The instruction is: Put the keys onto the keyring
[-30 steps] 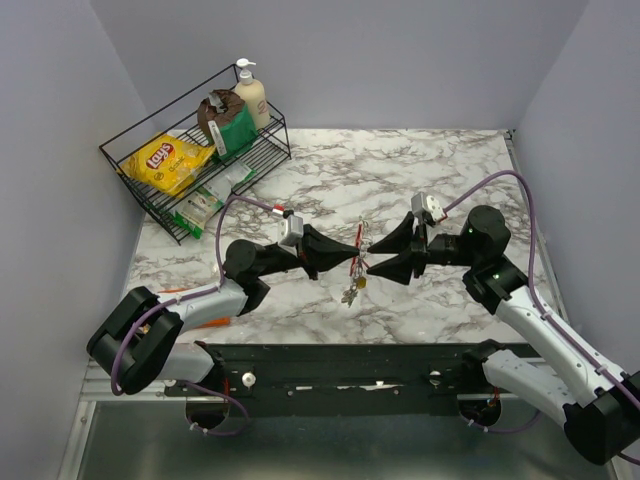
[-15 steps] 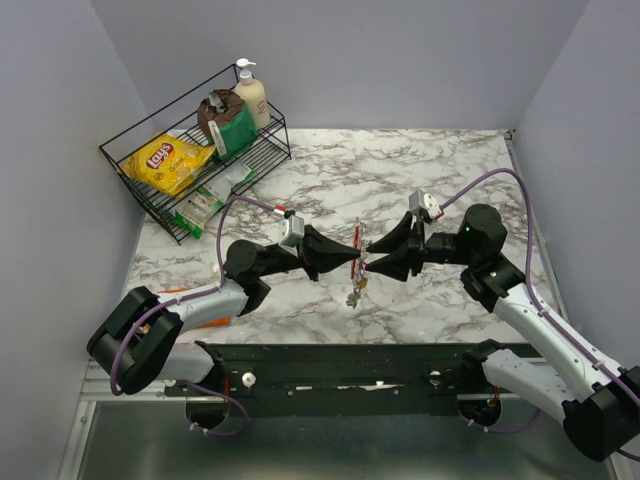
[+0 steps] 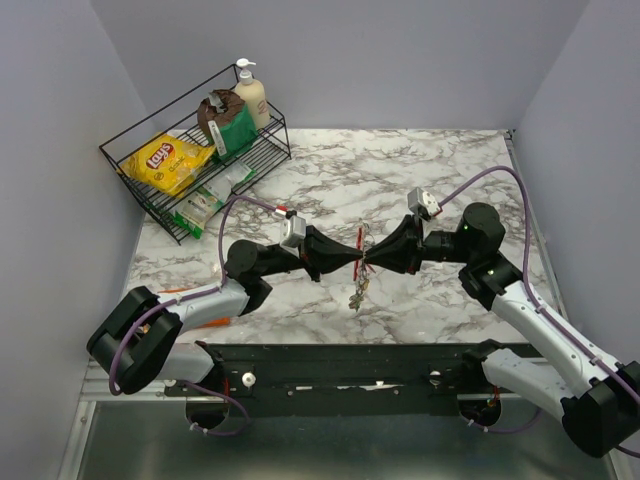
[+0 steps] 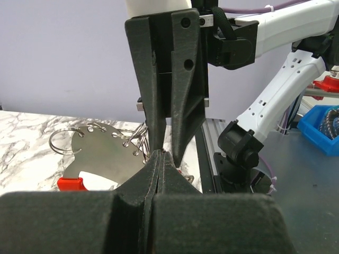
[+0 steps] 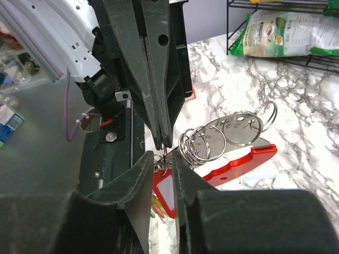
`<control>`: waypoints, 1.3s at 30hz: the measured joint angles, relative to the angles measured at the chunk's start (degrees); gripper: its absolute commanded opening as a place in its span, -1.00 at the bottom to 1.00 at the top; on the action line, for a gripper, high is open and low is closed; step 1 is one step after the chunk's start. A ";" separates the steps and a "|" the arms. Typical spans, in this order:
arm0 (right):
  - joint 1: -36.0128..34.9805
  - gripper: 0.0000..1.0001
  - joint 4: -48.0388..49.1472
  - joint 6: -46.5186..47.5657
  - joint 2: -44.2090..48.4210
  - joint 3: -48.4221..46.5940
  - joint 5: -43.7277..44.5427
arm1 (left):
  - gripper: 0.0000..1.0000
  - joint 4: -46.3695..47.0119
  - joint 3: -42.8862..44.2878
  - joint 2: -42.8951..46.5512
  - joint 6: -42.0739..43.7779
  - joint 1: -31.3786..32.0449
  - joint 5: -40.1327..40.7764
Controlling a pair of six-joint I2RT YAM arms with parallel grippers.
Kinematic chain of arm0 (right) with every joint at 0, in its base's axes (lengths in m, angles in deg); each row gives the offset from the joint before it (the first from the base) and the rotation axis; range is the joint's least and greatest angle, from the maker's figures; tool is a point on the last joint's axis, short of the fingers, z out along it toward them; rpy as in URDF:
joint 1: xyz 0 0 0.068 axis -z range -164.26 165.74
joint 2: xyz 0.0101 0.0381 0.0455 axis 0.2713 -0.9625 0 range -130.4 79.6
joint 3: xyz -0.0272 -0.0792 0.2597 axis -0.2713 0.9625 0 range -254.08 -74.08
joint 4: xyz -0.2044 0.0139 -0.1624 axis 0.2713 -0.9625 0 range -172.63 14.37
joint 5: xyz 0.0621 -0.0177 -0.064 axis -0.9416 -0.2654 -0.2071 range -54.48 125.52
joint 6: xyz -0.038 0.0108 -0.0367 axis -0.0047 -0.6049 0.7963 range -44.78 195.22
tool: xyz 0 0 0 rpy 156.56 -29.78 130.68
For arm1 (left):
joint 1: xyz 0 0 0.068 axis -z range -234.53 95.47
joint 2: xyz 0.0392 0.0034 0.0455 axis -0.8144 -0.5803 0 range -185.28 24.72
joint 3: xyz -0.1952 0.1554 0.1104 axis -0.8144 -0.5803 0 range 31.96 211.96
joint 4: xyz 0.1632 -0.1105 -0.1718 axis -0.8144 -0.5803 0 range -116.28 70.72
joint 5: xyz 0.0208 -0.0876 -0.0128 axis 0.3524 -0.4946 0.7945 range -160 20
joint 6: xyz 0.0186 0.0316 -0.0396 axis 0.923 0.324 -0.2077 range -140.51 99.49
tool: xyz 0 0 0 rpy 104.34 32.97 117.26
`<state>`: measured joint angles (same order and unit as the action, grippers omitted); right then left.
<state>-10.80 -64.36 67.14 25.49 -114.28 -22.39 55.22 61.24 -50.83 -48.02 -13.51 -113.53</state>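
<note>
My left gripper (image 3: 359,257) is shut, its tips (image 5: 163,138) pinching a thin wire ring of the keyring (image 5: 236,144), a silvery plate with several split rings and a red curved handle (image 5: 239,163). The keyring hangs above the marble table, also seen as the silvery plate (image 4: 100,152) in the left wrist view. My right gripper (image 5: 163,160) meets it tip to tip, jaws a narrow gap apart around a small ring, with a red-tagged key (image 5: 165,193) just below. More keys (image 3: 355,292) dangle underneath.
A black wire rack (image 3: 150,195) at the back left holds a yellow chip bag (image 3: 168,160), a brown and green bag (image 3: 226,120) and a soap bottle (image 3: 250,92). An orange item (image 3: 214,323) lies by the left arm. Grey walls close in on both sides.
My right gripper has barely moved, but its jaws have narrowed from wide to a small gap around the hanging ring. The left gripper has stayed put.
</note>
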 measured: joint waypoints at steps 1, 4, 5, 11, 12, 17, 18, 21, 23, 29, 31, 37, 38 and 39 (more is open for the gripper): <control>0.00 -0.74 0.13 -0.04 -0.02 0.00 -0.04 | -1.00 0.00 0.02 0.00 0.00 0.00 0.00; 0.00 -0.99 0.44 -0.07 -0.17 0.00 -0.50 | -1.00 0.00 0.04 0.00 0.00 0.15 -0.04; 0.00 -0.99 0.52 -0.13 -0.24 0.00 -0.74 | -1.00 -0.02 0.07 0.00 0.00 0.20 -0.02; 0.02 -0.99 0.59 -0.24 -0.26 0.00 -1.31 | -1.00 0.00 0.07 0.00 -0.02 0.26 -0.09; 0.02 -0.99 0.59 -0.24 -0.24 0.00 -1.31 | -0.88 0.00 0.09 0.00 -0.04 0.26 -0.15; 0.00 -0.99 -1.57 0.46 -0.24 -0.76 -1.73 | 0.05 0.02 0.55 0.00 -1.42 0.20 -1.25; 0.00 -0.99 -2.19 0.70 -0.24 -1.03 -1.75 | 0.14 0.02 1.07 0.00 -2.16 0.20 -1.88; 0.00 -0.99 -5.14 1.77 -0.26 -2.19 -1.73 | 0.39 0.04 4.13 0.26 -3.32 0.20 -4.39; 0.00 -0.99 -7.58 2.82 -0.26 -3.23 -1.73 | 0.72 -1.42 6.69 1.84 -1.77 0.11 -5.46; 0.00 -0.99 -16.72 6.86 -0.28 -6.40 -1.09 | 0.98 -33.79 20.24 11.10 11.98 0.09 -3.58; 0.00 -0.99 -19.47 8.20 -0.79 -7.65 -1.11 | 0.98 -47.56 27.76 11.30 16.87 0.09 -1.88; 0.00 -0.99 -25.88 11.17 -4.90 -11.41 -1.42 | 0.97 -85.79 48.11 5.35 28.48 0.04 2.25; 0.00 -0.99 -26.58 11.45 -5.42 -11.56 -1.55 | 0.93 -90.47 50.07 4.26 29.75 0.04 2.99; 0.00 -0.99 -27.41 11.72 -5.81 -11.63 -1.62 | 0.90 -95.71 51.93 3.15 31.23 0.04 3.56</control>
<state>-10.80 -91.77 78.85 19.68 -125.91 -24.01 -40.50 113.17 -47.68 -16.78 -13.47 -109.96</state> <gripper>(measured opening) 0.013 0.988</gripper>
